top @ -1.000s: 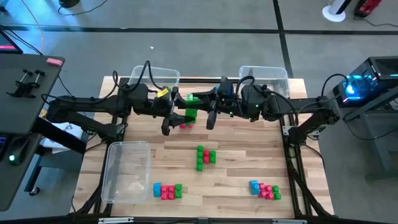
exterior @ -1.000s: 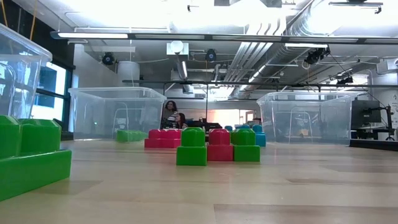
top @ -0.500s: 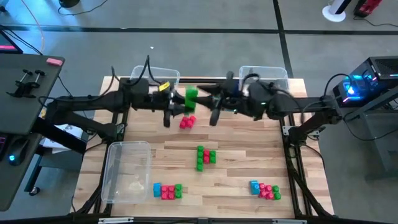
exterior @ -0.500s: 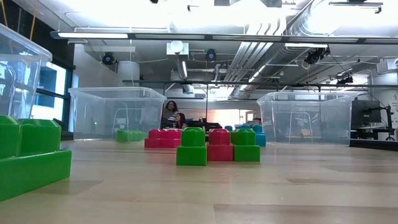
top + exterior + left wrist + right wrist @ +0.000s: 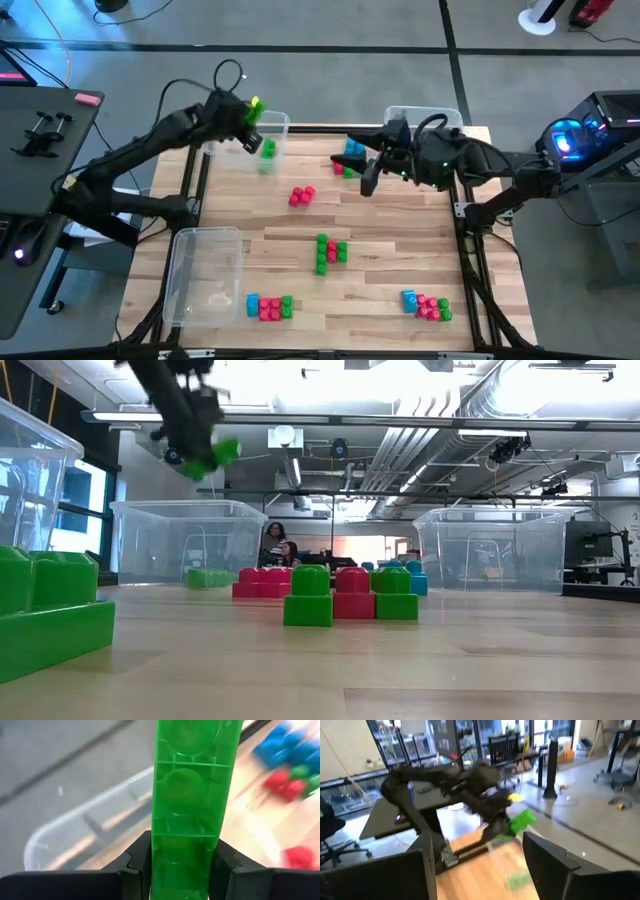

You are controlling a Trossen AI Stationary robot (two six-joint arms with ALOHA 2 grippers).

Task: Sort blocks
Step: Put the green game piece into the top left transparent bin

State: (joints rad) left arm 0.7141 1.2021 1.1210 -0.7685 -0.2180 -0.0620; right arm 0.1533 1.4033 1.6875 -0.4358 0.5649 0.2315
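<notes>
We see bright, even light from the ceiling strips (image 5: 150, 417), which glare in the low view. Beside the green brick (image 5: 187, 795) the background smears with motion blur. The table (image 5: 380, 300) carries only faint shadows.

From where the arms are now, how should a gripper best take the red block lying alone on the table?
Probably from straight above, closing on the two long sides of the red block. It lies flat and alone on the table, with free space on every side.

Left arm extends toward the table's far left; its pincer (image 5: 182, 870) is clamped on a green block (image 5: 189, 795). Right arm reaches across the far side; its pincer (image 5: 368, 178) is parted and holds nothing.
</notes>
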